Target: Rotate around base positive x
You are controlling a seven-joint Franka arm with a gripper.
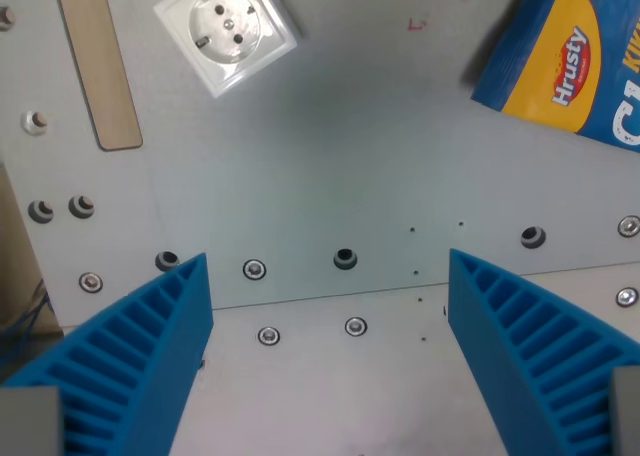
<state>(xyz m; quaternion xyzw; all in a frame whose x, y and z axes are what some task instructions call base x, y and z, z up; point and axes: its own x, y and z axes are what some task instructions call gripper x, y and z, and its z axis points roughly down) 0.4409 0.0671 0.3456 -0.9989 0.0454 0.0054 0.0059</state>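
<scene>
Wrist view: end effector (330, 276) parted above table (350, 156).

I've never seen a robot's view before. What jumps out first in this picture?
Two ribbed blue fingers of the robot's hand rise from the bottom corners, spread wide apart with nothing between them. Above them on the grey metal table, a white wall socket lies near the top at the wrist view's left, and a blue and yellow box marked Hrusty pokes in from the top at its right.
</scene>
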